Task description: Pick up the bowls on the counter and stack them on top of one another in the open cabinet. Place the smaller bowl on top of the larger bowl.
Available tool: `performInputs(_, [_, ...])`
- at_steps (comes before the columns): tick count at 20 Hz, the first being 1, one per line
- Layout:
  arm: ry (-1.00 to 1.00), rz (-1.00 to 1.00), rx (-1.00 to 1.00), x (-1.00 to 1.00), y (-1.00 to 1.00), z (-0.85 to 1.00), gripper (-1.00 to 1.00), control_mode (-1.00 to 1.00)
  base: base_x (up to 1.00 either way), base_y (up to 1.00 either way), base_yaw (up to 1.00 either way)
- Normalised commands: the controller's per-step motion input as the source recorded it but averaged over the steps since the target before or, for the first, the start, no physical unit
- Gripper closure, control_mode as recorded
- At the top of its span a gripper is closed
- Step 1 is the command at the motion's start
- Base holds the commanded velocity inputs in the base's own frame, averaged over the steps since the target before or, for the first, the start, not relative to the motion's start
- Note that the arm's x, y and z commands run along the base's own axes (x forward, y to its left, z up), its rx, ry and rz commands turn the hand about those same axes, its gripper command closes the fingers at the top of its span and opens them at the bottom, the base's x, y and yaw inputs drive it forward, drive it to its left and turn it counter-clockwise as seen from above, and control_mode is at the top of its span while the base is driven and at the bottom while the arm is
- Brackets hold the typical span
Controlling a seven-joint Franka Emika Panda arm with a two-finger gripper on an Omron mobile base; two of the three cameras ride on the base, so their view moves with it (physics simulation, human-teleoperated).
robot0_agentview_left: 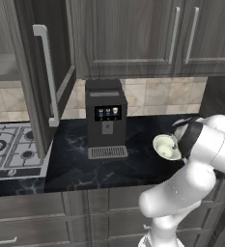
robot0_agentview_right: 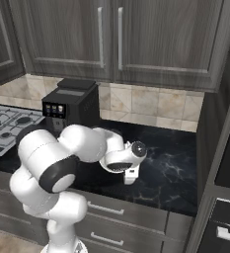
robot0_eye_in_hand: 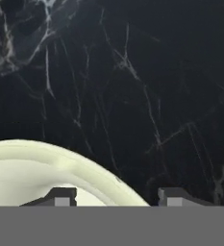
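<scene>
A cream bowl (robot0_agentview_left: 165, 146) sits on the black counter (robot0_agentview_left: 75, 164) to the right of the coffee machine, partly covered by my wrist. In the hand view its thick pale rim (robot0_eye_in_hand: 84, 166) curves up from the bottom left. My gripper (robot0_eye_in_hand: 117, 197) straddles that rim, one fingertip (robot0_eye_in_hand: 58, 196) inside the bowl and the other outside over the counter (robot0_eye_in_hand: 132, 72). A gap shows on each side of the rim, so the jaws stand open. Which of the two bowls this is I cannot tell. The open cabinet (robot0_agentview_left: 3, 65) is at the upper left, its door (robot0_agentview_left: 49, 72) swung out.
A dark coffee machine (robot0_agentview_left: 105, 118) (robot0_agentview_right: 69, 106) stands at the back of the counter. The steel gas hob (robot0_agentview_left: 12, 149) (robot0_agentview_right: 8, 123) lies to the left. Closed wall cabinets (robot0_agentview_right: 111, 34) hang above. A tall dark unit (robot0_agentview_right: 220, 148) bounds the counter on the right.
</scene>
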Motion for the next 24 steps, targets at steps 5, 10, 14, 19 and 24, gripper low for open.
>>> performInputs(5, [0.0,0.02,0.04,0.24,-0.05,-0.16,1.0,-1.0,0.0,0.0,0.0])
performInputs(10, [-0.01,0.01,0.05,0.18,-0.01,-0.12,1.0,-1.0,0.0,0.0,0.0])
performInputs(14, [-0.03,0.01,0.04,0.06,-0.01,-0.02,1.0,-1.0,0.0,0.0,0.0])
performInputs(19, [-0.05,0.0,0.02,-0.13,0.0,0.14,1.0,-1.0,0.0,0.0,0.0])
performInputs(24, [-0.04,0.0,-0.01,-0.24,0.11,0.21,1.0,-1.0,0.0,0.0,0.0])
